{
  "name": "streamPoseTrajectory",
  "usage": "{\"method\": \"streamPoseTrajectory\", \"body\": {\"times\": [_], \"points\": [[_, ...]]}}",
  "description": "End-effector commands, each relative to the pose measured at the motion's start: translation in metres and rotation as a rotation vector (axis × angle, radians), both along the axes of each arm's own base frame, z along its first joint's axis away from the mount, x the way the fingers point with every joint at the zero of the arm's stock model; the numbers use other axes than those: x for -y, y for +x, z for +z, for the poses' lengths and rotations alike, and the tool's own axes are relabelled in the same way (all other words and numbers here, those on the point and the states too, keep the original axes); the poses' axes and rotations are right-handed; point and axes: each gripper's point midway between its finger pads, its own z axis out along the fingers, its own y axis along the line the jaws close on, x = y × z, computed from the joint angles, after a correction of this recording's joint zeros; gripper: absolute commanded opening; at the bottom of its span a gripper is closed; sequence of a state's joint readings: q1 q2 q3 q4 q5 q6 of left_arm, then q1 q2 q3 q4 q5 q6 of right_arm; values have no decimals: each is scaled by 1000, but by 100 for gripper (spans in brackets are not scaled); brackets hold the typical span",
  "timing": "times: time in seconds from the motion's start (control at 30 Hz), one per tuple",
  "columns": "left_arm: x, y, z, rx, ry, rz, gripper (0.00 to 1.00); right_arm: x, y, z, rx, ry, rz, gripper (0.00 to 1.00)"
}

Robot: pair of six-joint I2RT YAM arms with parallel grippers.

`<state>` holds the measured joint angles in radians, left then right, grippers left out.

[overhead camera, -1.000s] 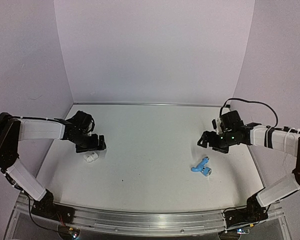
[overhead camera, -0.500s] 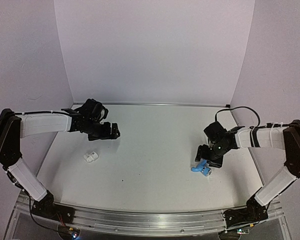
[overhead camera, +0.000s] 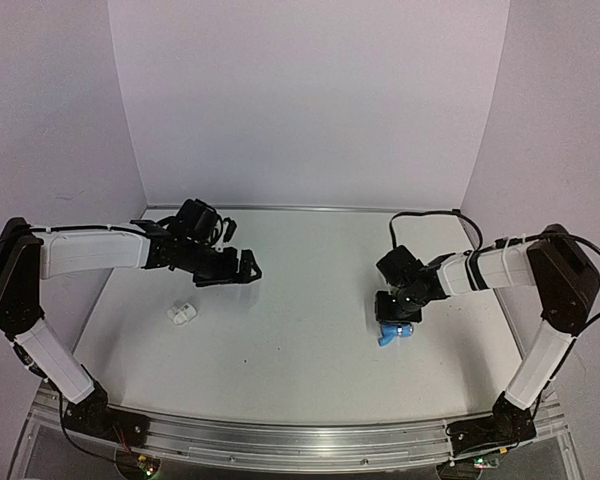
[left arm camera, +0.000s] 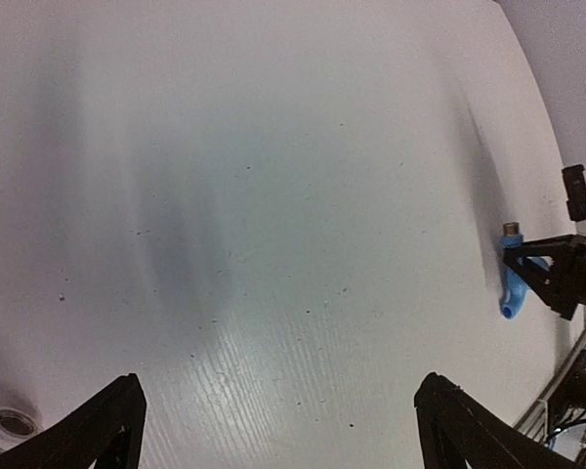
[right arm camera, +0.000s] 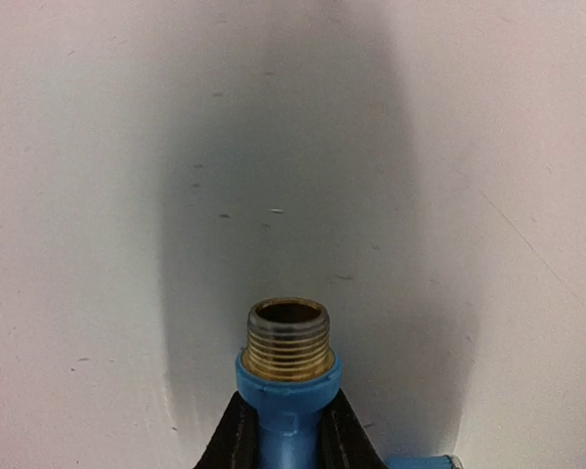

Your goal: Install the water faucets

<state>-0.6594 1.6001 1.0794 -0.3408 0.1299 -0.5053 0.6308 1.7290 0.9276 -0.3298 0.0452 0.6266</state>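
Right end effector (overhead camera: 398, 321) now clenches the blue tap (right arm camera: 287, 393), while the left end effector (overhead camera: 248, 268), released, has drifted from the white fitting (overhead camera: 181, 314) over the white counter (overhead camera: 300, 350) between lilac walls (overhead camera: 310, 100).

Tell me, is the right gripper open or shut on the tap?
Shut on the tap: the right gripper fingers press its blue body from both sides.

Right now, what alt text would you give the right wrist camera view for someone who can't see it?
A light-blue tap with a brass threaded end is pinched between two black jaws at the bottom centre, the threads pointing up the frame. Behind it lies a white table crossed by a broad grey shadow.
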Motion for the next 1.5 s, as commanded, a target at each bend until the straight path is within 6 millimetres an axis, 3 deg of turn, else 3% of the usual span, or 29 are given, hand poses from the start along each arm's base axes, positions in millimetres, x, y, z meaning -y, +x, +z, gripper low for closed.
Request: {"method": "streamPoseTrajectory", "body": {"times": [0.0,0.07,0.17,0.27,0.37,0.5,0.7,0.83,0.97,1.3,1.33,1.47], "points": [[33,-2,54,39,-235,-75,100,-41,18,15,153,-64,339,9],[51,-13,67,-15,-371,-158,99,-85,4,45,270,-23,586,5],[68,-26,86,-76,-543,-249,95,-131,-28,92,411,74,877,2],[84,-36,104,-127,-686,-346,92,-160,-54,129,508,195,1041,0],[93,-49,118,-165,-792,-428,86,-176,-66,152,560,264,1107,0],[105,-67,122,-187,-819,-497,72,-186,-67,164,608,280,1116,0],[113,-86,106,-232,-800,-536,57,-187,-59,182,695,287,1067,0],[126,-100,94,-275,-785,-581,56,-189,-58,190,711,297,1065,0],[130,-100,85,-291,-773,-568,48,-189,-57,192,719,292,1058,0],[137,-93,79,-297,-764,-546,52,-196,-62,191,709,306,1075,0],[137,-91,79,-294,-763,-539,45,-197,-63,189,705,306,1077,0],[138,-90,77,-293,-757,-533,33,-199,-62,188,702,301,1076,0]]}}
